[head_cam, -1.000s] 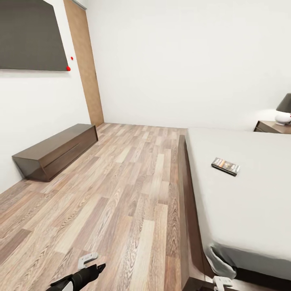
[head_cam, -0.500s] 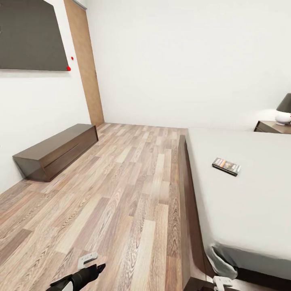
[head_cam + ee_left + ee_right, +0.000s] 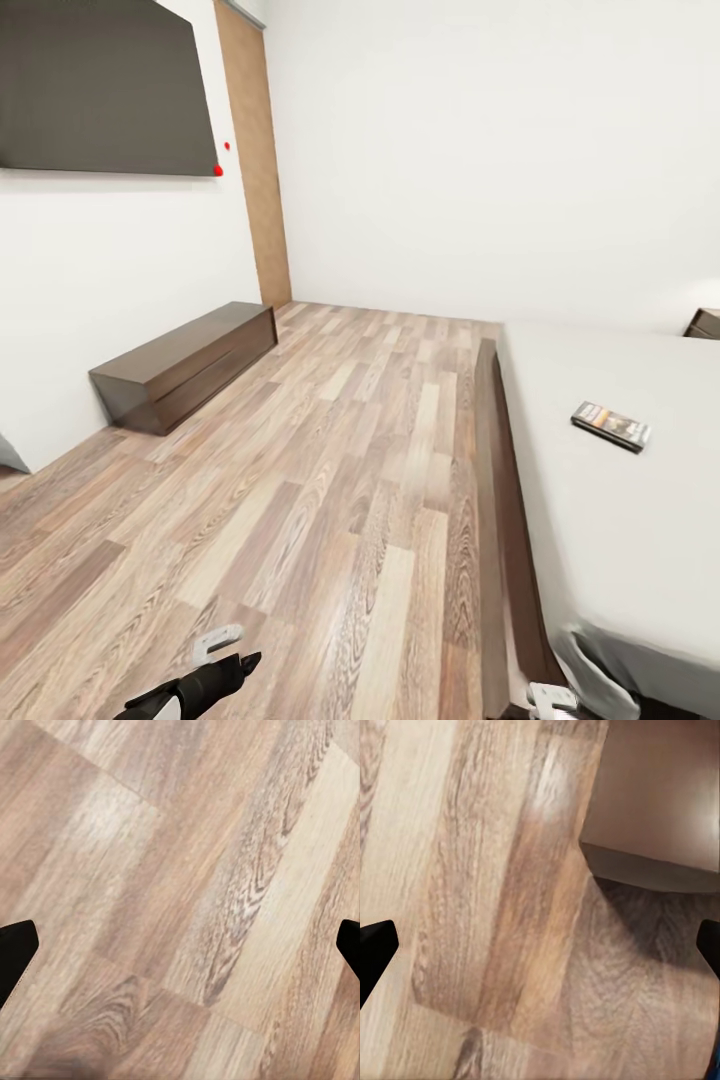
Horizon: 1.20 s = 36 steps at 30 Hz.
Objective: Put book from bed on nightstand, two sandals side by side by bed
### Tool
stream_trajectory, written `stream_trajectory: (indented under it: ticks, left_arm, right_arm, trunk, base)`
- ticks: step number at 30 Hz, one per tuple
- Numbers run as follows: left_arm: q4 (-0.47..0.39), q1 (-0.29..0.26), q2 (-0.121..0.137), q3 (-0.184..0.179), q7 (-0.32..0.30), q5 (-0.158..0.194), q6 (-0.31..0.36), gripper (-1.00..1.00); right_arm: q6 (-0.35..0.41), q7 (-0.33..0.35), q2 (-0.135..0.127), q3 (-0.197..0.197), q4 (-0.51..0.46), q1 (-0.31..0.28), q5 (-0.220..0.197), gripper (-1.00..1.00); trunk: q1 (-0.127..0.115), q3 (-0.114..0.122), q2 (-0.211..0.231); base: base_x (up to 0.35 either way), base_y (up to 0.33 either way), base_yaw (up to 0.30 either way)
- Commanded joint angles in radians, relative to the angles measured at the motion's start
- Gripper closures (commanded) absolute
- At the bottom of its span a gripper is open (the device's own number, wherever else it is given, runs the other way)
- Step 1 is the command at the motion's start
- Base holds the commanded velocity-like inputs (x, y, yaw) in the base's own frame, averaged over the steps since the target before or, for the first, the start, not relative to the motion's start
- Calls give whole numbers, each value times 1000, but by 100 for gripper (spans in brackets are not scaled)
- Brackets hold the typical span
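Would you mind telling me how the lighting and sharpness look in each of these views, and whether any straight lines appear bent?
Head view: soft, even light, wide-angle stretch tilting the door panel and bed; the book shows only a faint shadow. Left wrist view: floor planks close and slightly soft, with a pale sheen. Right wrist view: a glare streak on the floor, and a dark shadow under the bed frame corner.

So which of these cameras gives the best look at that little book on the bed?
The head view: the book lies flat on the bed, its dark cover and orange band facing up. The left wrist view looks down at wood-plank floor, and the right wrist view at floor beside a dark-brown wooden corner.
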Motion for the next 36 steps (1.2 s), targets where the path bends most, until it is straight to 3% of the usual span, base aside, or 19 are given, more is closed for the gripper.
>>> stream_trajectory:
  ticks: [1, 21, 36]
  left_arm:
    - [-1, -1, 1, -3, -2, 9, 6, -100]
    - [-1, -1, 1, -3, -2, 8, 7, -100]
    - [-1, -1, 1, -3, -1, 8, 7, -100]
  right_arm:
    - [4, 6, 0, -8, -1, 0, -7, -100]
    - [4, 6, 1, -8, -1, 0, -7, -100]
    - [4, 6, 0, -8, -1, 0, -7, -100]
  trunk:
    - [0, -1, 0]
    - [0, -1, 0]
    - [-58, 46, 105]
  base:
    - [0, 1, 253]
    - [0, 0, 27]
    - [0, 0, 0]
